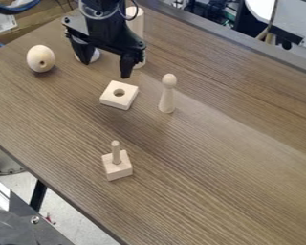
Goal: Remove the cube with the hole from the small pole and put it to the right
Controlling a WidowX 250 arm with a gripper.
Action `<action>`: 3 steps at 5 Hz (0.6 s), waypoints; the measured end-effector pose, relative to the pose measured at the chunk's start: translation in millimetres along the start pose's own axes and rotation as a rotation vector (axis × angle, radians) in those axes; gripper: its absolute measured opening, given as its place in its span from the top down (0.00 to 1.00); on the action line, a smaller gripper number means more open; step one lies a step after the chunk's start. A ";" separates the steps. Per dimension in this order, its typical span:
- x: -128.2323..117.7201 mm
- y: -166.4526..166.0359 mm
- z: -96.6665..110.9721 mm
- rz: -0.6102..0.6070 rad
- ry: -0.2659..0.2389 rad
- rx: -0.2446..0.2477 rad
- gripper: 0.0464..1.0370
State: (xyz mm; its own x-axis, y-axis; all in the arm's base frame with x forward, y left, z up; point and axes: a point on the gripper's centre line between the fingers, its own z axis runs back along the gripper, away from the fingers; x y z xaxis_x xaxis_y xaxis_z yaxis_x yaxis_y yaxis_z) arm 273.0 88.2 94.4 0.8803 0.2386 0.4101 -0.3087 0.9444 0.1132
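Grey metal part (21,229) is seen at lower left, beside pale floor (72,222). On brown wood-grained surface (213,191), small pole (116,150) is stood upright on cube (117,171). Square block with hole (119,103) is laid farther back, apart, near claw (106,63), spread wide. Egg-shaped piece (40,58) and slim figure (167,98) are placed either side. Behind, blue cable (14,8) and white panel (295,24) are seen.

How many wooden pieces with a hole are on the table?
2: the square block in front of the gripper, and the egg at left. The gripper partly hides a cylinder and a round piece, which may have holes too.
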 end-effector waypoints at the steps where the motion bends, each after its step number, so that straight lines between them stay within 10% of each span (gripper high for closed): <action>1: -6.3 -1.6 -4.6 -0.001 0.025 0.000 0.04; 3: -20.1 -14.2 22.5 0.213 -0.032 0.040 0.04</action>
State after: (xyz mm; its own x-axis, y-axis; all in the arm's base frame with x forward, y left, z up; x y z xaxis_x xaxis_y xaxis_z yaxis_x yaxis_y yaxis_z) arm 251.5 64.9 104.9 0.7819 0.4242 0.4568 -0.5012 0.8635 0.0561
